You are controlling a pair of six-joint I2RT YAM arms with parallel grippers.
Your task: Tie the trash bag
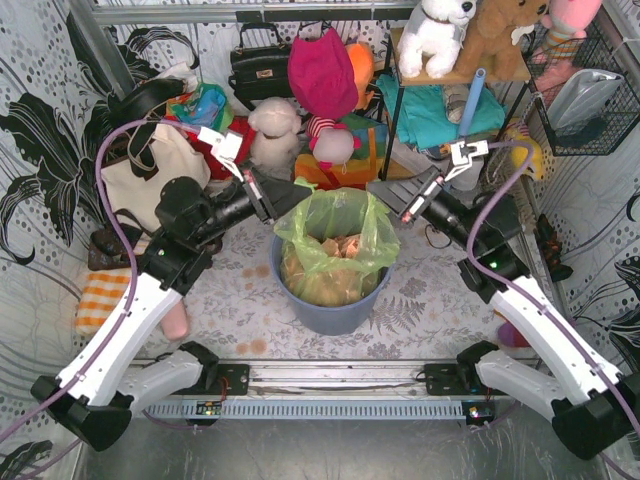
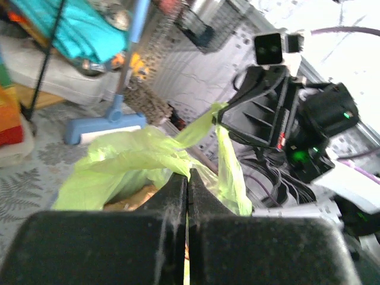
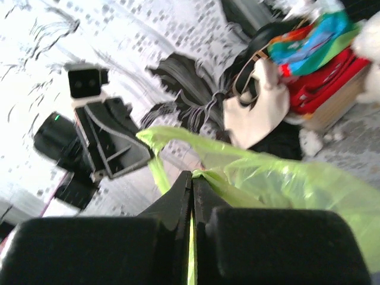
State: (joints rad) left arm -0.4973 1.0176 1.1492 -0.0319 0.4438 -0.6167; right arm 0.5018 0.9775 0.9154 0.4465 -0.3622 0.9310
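Observation:
The lime-green trash bag (image 1: 335,235) sits in a round blue bin (image 1: 330,312) at the table's middle, with crumpled brown paper showing inside. My left gripper (image 1: 298,197) is shut on the bag's left rim, and green film is pinched between its closed fingertips in the left wrist view (image 2: 188,173). My right gripper (image 1: 378,195) is shut on the right rim, which bunches at its tips (image 3: 192,175). Both rims are pulled up and outward, stretching the bag (image 2: 130,155) (image 3: 291,178) between them. Each wrist view shows the opposite gripper holding a green strip.
A cream tote bag (image 1: 150,170) and a black handbag (image 1: 260,65) stand at the back left. Plush toys (image 1: 320,110) crowd behind the bin. A shelf with teal cloth (image 1: 430,110) and a wire basket (image 1: 590,90) are at the right. An orange checked cloth (image 1: 100,300) lies at the left.

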